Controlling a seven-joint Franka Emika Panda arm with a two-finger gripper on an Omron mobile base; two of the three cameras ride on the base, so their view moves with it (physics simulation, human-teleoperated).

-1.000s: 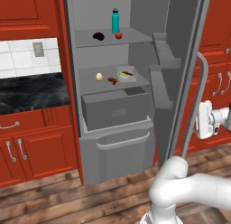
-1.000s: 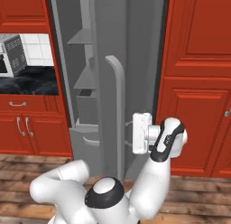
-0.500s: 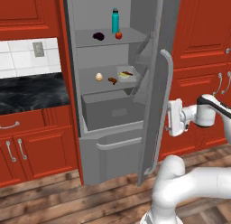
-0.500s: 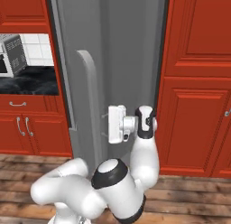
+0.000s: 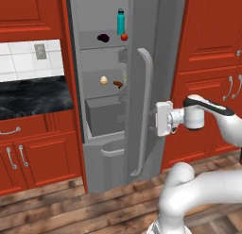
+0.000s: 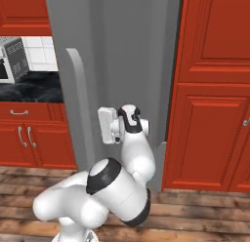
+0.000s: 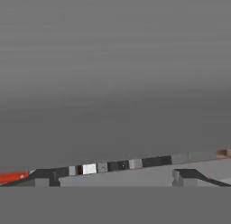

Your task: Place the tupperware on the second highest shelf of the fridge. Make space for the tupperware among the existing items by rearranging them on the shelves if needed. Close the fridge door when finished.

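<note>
The gripper (image 5: 158,119), jaws spread and holding nothing, is pressing flat against the fridge door (image 5: 156,54) beside its handle (image 5: 143,110) to swing it shut (tupperware (image 5: 118,84) is sitting on the lower shelf's right edge).

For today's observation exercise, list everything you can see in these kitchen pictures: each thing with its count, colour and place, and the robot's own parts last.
fridge: one, grey, between the red cabinets.
fridge door: one, grey, partly closed, long bar handle outside.
teal bottle: one, dark cap, upper shelf.
red fruit: one, beside the bottle.
dark purple lump: one, upper shelf, left.
cream egg-shaped item: one, lower shelf.
brown piece: one, lower shelf, at the door's edge.
cabinets: red, either side of the fridge.
counter: one, black, left of the fridge.
microwave: one, on the counter.
gripper: one, white, open, against the door's outside.
</note>
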